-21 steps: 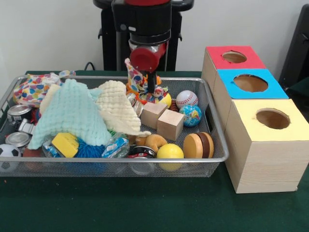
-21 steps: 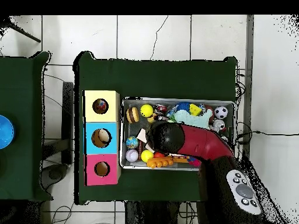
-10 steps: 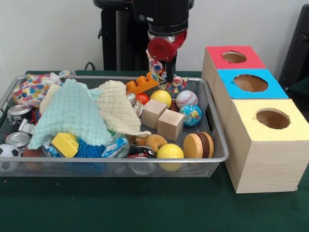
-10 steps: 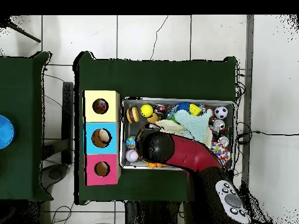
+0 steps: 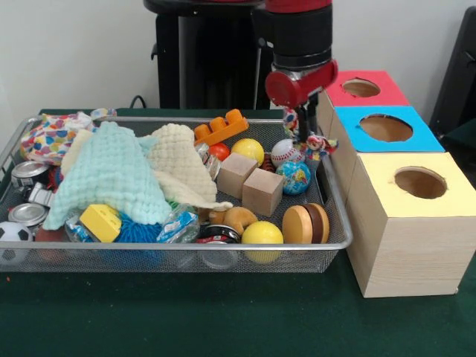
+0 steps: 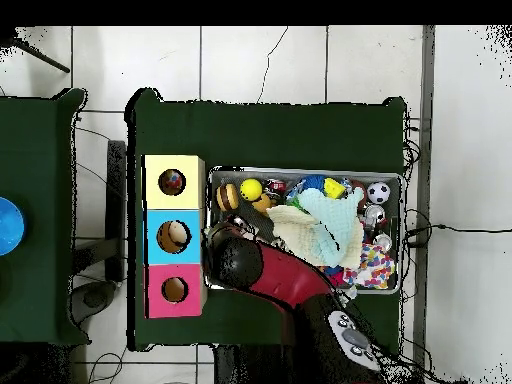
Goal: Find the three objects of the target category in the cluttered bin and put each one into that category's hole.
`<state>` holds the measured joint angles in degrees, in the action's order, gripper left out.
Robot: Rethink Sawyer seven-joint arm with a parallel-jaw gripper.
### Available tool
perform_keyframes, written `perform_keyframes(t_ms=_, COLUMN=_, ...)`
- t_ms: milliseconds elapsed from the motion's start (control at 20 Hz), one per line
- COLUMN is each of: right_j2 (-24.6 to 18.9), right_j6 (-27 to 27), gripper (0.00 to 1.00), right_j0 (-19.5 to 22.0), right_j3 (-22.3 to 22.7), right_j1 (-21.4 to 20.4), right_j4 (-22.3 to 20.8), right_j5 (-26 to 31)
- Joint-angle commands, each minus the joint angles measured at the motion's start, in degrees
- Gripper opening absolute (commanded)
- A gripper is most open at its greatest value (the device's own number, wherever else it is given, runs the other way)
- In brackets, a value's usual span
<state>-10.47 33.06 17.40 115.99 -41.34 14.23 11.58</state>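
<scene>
Held item: a multicoloured patterned cloth [image 5: 309,137] hangs bunched below the gripper [image 5: 303,128], dangling over the wire bin's right rim [image 5: 336,204], just beside the boxes.
Gripper state: clamped on the top of the cloth; the cloth hides the fingertips, but it hangs from them clear of the bin's contents.
Key relation: the cloth's long axis runs aslant, from upper left beside the fingers to lower right; the red box's hole [image 5: 361,88] lies to the right of it and a little farther back in the front view, the blue box's hole [image 5: 385,128] to the right and nearer the camera. Which hole takes cloths I cannot tell.
Overhead check: the red arm [image 6: 270,275] reaches to the bin's edge beside the blue box [image 6: 173,237] and the red box [image 6: 174,290], hiding the cloth.
Neighbours: a baseball [image 5: 288,152] and a globe ball [image 5: 294,177] sit just left of the hanging cloth, inside the bin.
Other cloths: a mint waffle cloth [image 5: 111,175], a cream one [image 5: 182,163] and another patterned one [image 5: 50,137] lie in the bin's left half.
Judgement: the carry looks nearly over; what remains is a lift above the box tops, a short sideways shift, then a release above a hole.
</scene>
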Motion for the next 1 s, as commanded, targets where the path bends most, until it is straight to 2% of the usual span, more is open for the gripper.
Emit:
perform_keyframes(t_ms=50, right_j2=-3.88, right_j6=25.64, gripper=0.00, right_j0=-4.10, right_j3=0.19, right_j1=4.41, right_j4=7.94, right_j5=-3.79)
perform_keyframes(t_ms=250, right_j2=-2.09, right_j6=27.12, gripper=0.00, right_j0=-5.75, right_j3=-0.01, right_j1=2.16, right_j4=7.83, right_j5=-0.06)
perform_keyframes(t_ms=400, right_j2=-0.79, right_j6=26.96, gripper=0.00, right_j0=-5.38, right_j3=1.04, right_j1=-5.52, right_j4=6.43, right_j5=6.87)
perform_keyframes(t_ms=550, right_j2=1.42, right_j6=30.26, gripper=0.00, right_j0=-7.26, right_j3=-1.17, right_j1=-10.52, right_j4=7.02, right_j5=13.74)
perform_keyframes(t_ms=800, right_j2=4.05, right_j6=35.14, gripper=0.00, right_j0=-9.79, right_j3=-5.20, right_j1=-11.92, right_j4=8.75, right_j5=20.28)
perform_keyframes(t_ms=1000, right_j2=5.30, right_j6=34.92, gripper=0.00, right_j0=-10.59, right_j3=-5.42, right_j1=-11.23, right_j4=9.96, right_j5=19.92)
